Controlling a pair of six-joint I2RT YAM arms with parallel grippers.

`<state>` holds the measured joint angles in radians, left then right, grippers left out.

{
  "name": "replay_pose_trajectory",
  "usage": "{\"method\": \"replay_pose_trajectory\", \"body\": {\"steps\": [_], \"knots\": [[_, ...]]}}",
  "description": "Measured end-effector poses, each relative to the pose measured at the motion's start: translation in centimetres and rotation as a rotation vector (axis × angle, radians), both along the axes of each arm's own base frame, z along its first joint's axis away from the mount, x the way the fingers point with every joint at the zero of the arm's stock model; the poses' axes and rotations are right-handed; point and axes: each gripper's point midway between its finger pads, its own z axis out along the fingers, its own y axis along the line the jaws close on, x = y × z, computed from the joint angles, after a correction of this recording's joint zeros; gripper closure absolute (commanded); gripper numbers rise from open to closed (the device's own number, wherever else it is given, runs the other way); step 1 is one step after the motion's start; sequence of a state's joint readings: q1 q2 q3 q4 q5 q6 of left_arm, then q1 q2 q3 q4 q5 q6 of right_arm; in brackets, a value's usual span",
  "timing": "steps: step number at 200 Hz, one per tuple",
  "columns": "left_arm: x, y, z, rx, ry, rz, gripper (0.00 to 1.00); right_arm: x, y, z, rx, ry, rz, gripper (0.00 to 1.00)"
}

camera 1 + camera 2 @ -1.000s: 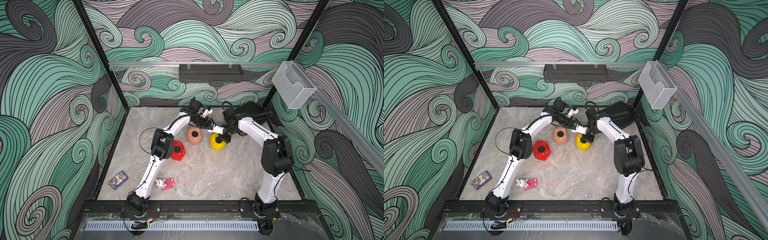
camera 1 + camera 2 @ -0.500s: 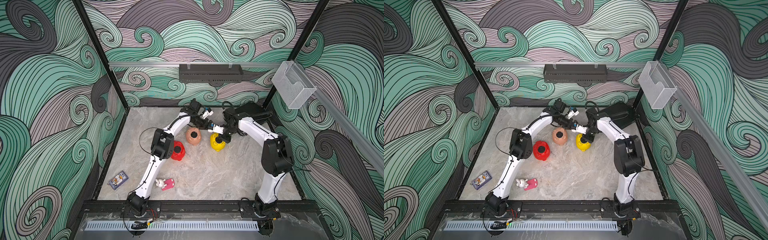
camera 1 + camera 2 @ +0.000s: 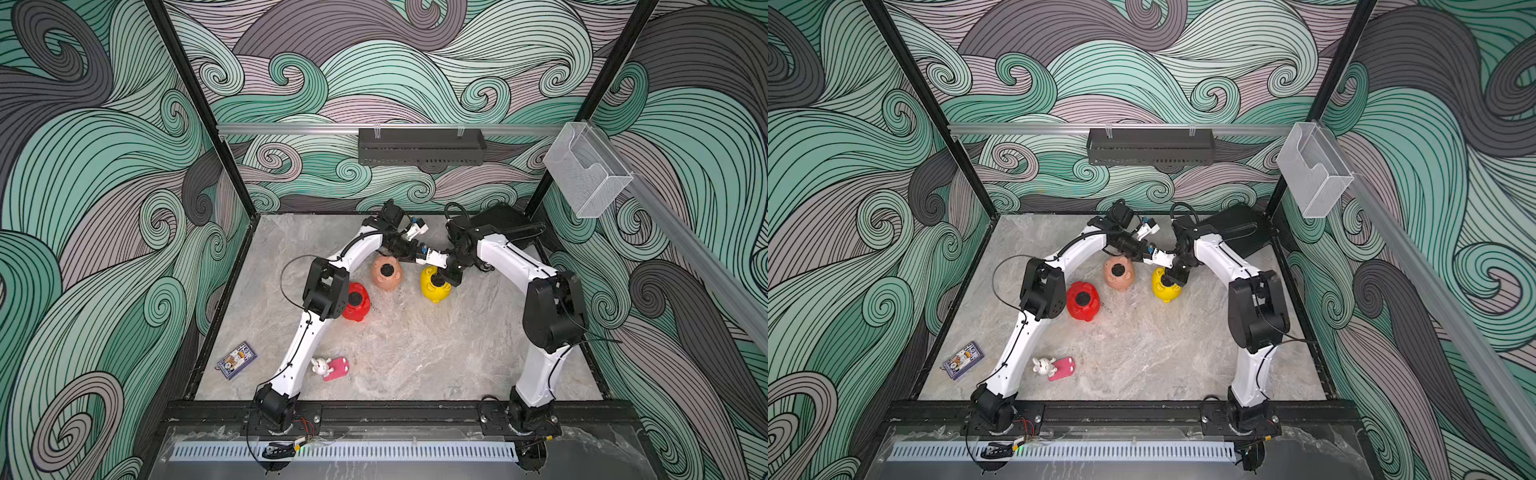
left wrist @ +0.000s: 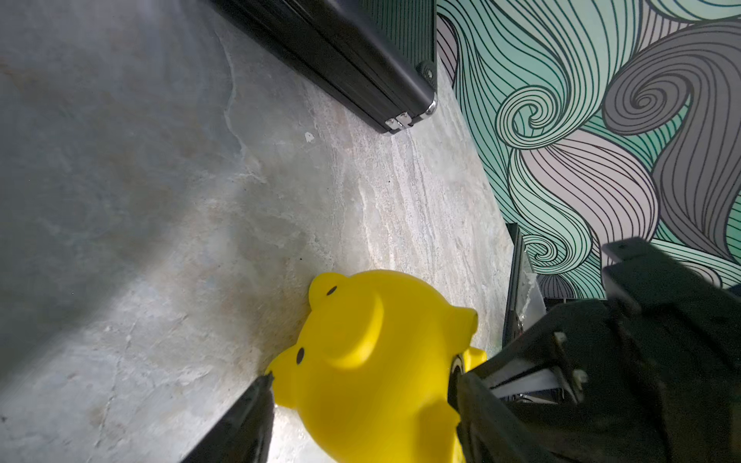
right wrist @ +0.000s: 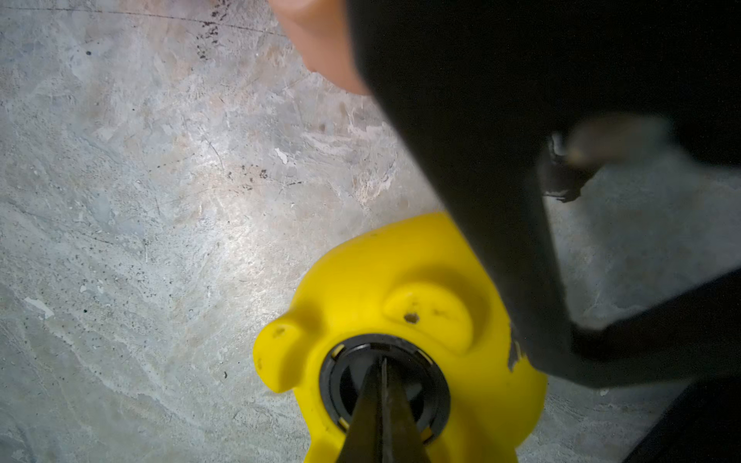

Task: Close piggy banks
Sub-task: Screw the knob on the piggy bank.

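The yellow piggy bank [image 3: 434,286] [image 3: 1166,287] lies belly up at the back middle of the table. My left gripper [image 4: 361,379] is open around it, one finger [image 4: 248,417] on each side of its body. A black round plug [image 5: 425,385] sits in its belly hole. My right gripper [image 5: 381,362] is shut, with its tips resting on that plug. In both top views the peach-pink piggy bank [image 3: 386,272] [image 3: 1119,272] and the red piggy bank [image 3: 356,301] [image 3: 1082,301] lie to its left, each with a dark round spot facing up.
A white bunny toy with a pink flat piece [image 3: 330,368] and a card pack [image 3: 236,360] lie front left. A black case [image 3: 503,224] [image 4: 341,60] stands at the back right corner. A black shelf [image 3: 422,147] hangs on the back wall and a clear bin [image 3: 586,174] on the right wall.
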<state>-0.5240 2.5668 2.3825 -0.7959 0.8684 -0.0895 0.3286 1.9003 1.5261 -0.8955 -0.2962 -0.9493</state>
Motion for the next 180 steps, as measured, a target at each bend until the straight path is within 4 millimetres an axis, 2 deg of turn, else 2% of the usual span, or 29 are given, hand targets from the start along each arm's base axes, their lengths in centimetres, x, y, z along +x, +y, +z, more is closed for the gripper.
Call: {"method": "replay_pose_trajectory", "body": {"steps": [97, 180], "knots": [[-0.1, -0.3, -0.2, -0.009, -0.005, -0.011, 0.32, 0.0, -0.1, 0.0, -0.001, 0.014, -0.021, 1.0], [-0.9, -1.0, -1.3, 0.004, -0.008, -0.039, 0.36, 0.2, 0.0, 0.0, 0.003, 0.041, -0.08, 1.0]]}}
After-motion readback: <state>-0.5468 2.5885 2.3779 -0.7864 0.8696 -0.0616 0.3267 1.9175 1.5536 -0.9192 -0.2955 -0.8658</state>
